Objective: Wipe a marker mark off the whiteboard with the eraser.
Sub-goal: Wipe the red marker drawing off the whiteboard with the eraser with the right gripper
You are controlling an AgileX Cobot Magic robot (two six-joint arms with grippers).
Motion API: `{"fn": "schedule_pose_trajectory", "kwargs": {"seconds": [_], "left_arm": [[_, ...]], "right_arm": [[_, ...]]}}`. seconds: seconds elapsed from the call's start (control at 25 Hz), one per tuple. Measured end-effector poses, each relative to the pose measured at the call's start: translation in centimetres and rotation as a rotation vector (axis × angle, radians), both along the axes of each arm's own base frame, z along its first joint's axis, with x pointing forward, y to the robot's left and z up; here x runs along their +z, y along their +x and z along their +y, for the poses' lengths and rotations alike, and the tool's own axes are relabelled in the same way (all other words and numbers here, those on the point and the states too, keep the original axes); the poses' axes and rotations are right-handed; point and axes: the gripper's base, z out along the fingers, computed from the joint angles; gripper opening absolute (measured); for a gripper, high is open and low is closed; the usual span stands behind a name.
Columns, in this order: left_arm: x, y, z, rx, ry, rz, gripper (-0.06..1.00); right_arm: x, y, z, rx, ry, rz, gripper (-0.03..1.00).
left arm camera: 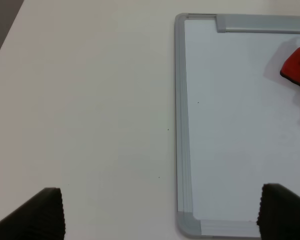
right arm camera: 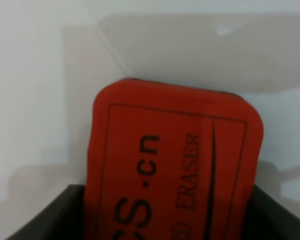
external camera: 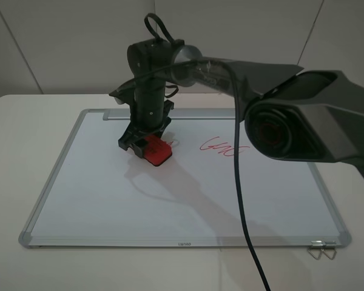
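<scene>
The whiteboard (external camera: 109, 194) lies flat on the table, tray strip at its far edge. My right gripper (external camera: 147, 147) reaches across to the board's far-left middle, shut on the red eraser (external camera: 156, 150), which rests tilted on the surface. The right wrist view shows the eraser (right arm camera: 175, 165) with dark lettering, held between dark fingers (right arm camera: 45, 215) over the white board (right arm camera: 30, 100). A small looped marker mark shows just right of the eraser. The left gripper (left arm camera: 162, 220) stands open above the table beside the board's corner (left arm camera: 190, 225), with the eraser (left arm camera: 297, 67) far off.
A red zigzag scribble starting with a big "G" (external camera: 221, 147) sits right of the eraser. The right arm's black cable (external camera: 242, 200) hangs across the board. A metal binder clip (external camera: 323, 248) is fixed at the near right corner. White table (left arm camera: 80, 110) surrounds the board.
</scene>
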Motion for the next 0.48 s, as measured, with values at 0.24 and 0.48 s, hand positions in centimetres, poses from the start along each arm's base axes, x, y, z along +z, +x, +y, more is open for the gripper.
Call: {"fn": "schedule_pose_trajectory", "kwargs": {"seconds": [0.24,0.48], "left_arm": [[0.0,0.0,0.0,0.000,0.000,0.000,0.77],[0.0,0.0,0.0,0.000,0.000,0.000,0.77]], "right_arm": [[0.0,0.3,-0.4,-0.052,0.011,0.012,0.53],[-0.4,1.8,-2.5,-0.134,0.026,0.040,0.53]]}}
